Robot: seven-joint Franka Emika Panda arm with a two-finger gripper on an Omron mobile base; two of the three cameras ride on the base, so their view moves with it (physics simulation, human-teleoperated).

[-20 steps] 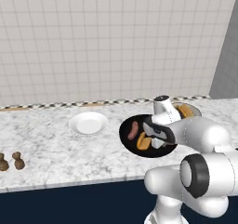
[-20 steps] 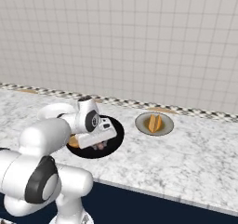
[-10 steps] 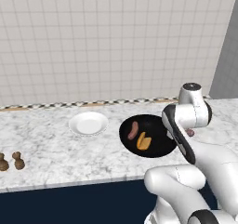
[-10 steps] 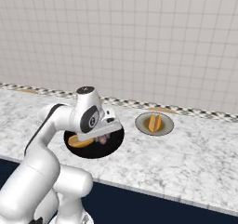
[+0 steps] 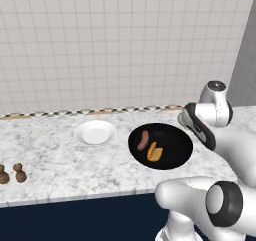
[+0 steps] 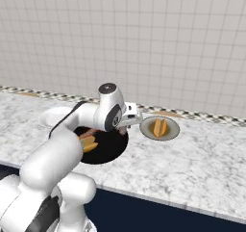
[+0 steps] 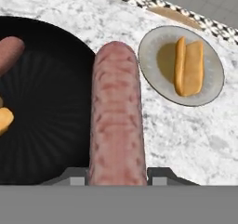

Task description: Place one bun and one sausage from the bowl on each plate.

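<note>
My gripper (image 7: 116, 175) is shut on a pink sausage (image 7: 116, 125) and holds it above the right rim of the black bowl (image 7: 46, 102). Just beyond it to the right lies the grey plate (image 7: 153, 49) with a bun (image 7: 188, 66) on it. In the bowl (image 5: 172, 152) lie another sausage (image 5: 143, 140) and a bun (image 5: 154, 152). The white plate (image 5: 95, 133) stands bare to the left of the bowl. In the right base view the gripper (image 6: 130, 122) hangs between the bowl (image 6: 108, 151) and the grey plate (image 6: 171, 135).
Two small brown items (image 5: 20, 172) stand at the far left of the marble counter (image 5: 60, 165). A checkered strip (image 5: 60, 113) runs along the tiled back wall. The counter's front edge (image 6: 158, 197) is close to the base.
The gripper has risen out of the bowl with the sausage in it and swung right, toward the grey plate. One sausage and one bun stay in the bowl.
</note>
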